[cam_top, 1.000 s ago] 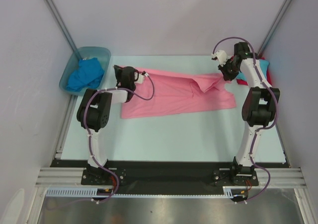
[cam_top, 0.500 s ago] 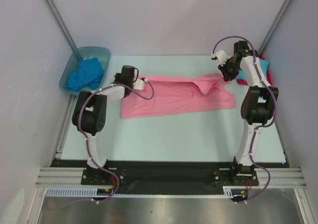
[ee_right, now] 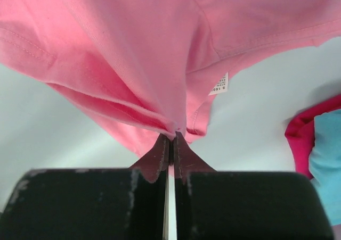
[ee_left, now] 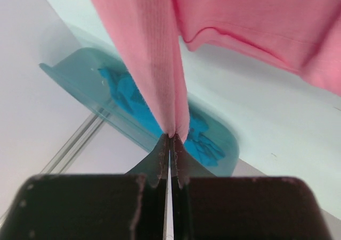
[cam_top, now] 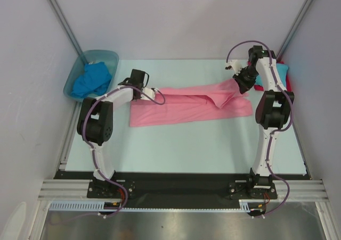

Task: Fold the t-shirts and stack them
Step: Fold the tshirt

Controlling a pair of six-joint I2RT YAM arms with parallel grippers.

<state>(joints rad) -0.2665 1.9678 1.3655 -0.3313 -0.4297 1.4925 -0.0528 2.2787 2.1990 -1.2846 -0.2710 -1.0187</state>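
Backdrop: white walls around a pale green table (cam_top: 186,144), with a tub (cam_top: 71,80) at its far left corner.
Main item: the pink shirt (cam_top: 186,107) lies spread just right of the tub, with its near part flat and its far edge drawn up between my two grips.
Close to the tub: my left gripper (cam_top: 158,95) is clamped tight on a doubled fold of that far edge.
Well away from the tub: my right gripper (cam_top: 236,83) is pinched hard on a bunched corner of the same cloth.
Others: the blue shirt (cam_top: 91,79) is crumpled inside the tub. The red shirt (cam_top: 288,81) and turquoise shirt (cam_top: 281,69) are stacked at the table edge opposite the tub.
Stage, I'd say: first fold under way, two shirts already stacked.
Risk one: both grips are thin nips at the fingertips, so if I pull apart too hard the cloth slips out and the fold collapses.
Risk two: the end away from the tub is bunched, so the crease may land crooked.
Risk three: my right wrist is close to the stack, and swinging further from the tub could snag it.
Overhead view: it alone shows the whole span and both arms.
Left wrist view: it alone shows the cloth doubled between my fingers, with the tub behind.
Right wrist view: it alone shows a small white label (ee_right: 220,84) on the shirt.
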